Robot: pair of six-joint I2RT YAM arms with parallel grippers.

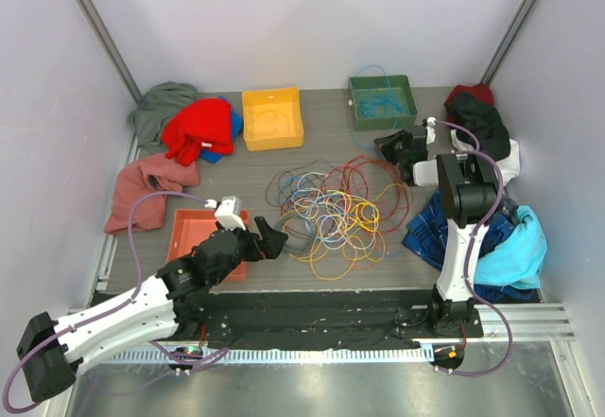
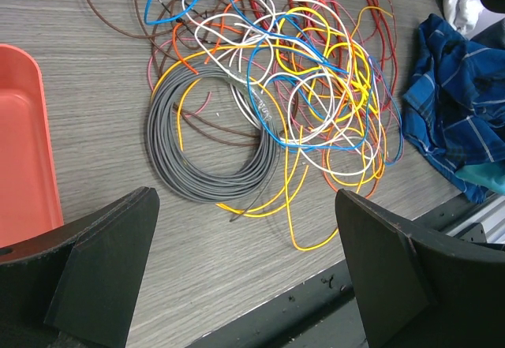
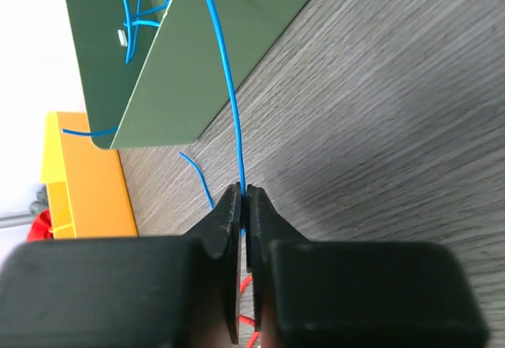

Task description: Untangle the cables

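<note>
The cables (image 1: 331, 211) lie in a loose tangle of red, orange, yellow, blue and white strands at mid-table. In the left wrist view a grey coil (image 2: 213, 166) rests at the near edge of the tangle (image 2: 304, 72). My left gripper (image 2: 248, 265) hovers open just short of that coil, with nothing between its fingers (image 2: 106, 273). My right gripper (image 3: 243, 194) is shut on a thin blue cable (image 3: 226, 80). That strand runs up over the wall of the green bin (image 3: 197, 72), where more blue cable lies. From above, the right gripper (image 1: 386, 146) sits just in front of the green bin (image 1: 406, 114).
A yellow bin (image 1: 272, 117) stands at the back middle and an orange tray (image 1: 194, 237) lies by the left gripper (image 1: 276, 238). Cloth garments are heaped at the back left (image 1: 194, 129), back right (image 1: 477, 114) and right (image 1: 501, 237). The table's black front rail (image 2: 316, 308) is close below the left gripper.
</note>
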